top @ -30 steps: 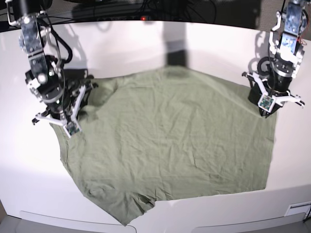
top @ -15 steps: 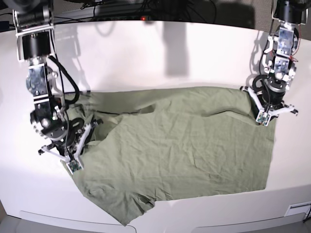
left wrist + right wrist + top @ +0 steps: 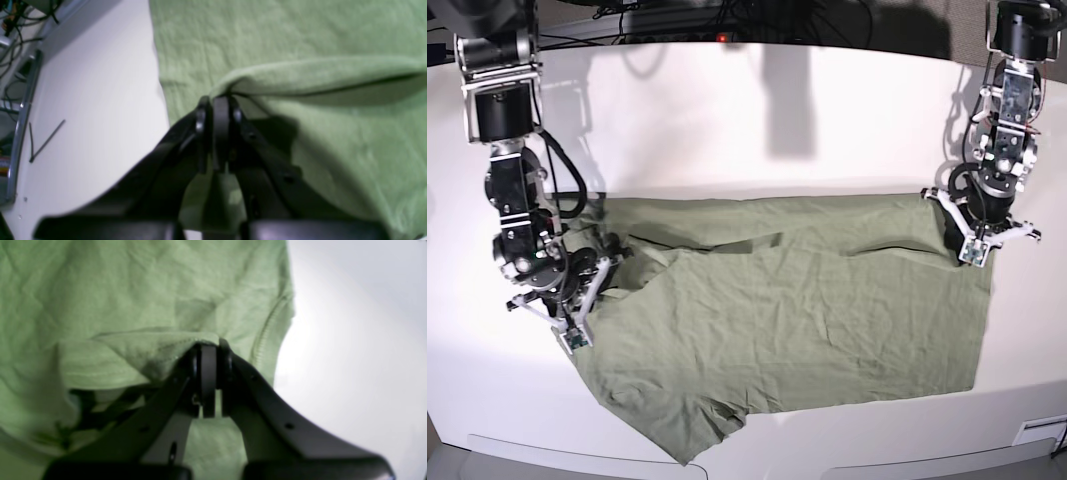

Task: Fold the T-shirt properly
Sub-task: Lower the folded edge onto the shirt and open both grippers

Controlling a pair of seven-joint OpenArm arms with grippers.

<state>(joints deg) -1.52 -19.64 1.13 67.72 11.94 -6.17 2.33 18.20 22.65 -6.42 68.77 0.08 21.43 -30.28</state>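
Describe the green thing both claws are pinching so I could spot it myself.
On the white table lies a wide, wrinkled sage-green T-shirt, the only cloth there. Its far edge is doubled over towards the front, pinched at each end by the left gripper and right gripper.

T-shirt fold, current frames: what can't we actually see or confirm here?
- Base view: the T-shirt layers under the folded-over top edge are covered by the cloth itself.
- Base view: collar label not visible, too small or folded under.
- Left wrist view: how much cloth the left gripper pinches is hidden by its own jaws, and the image is blurred.
- Right wrist view: same for the right gripper; the dark pocket under the lifted fold is unreadable.
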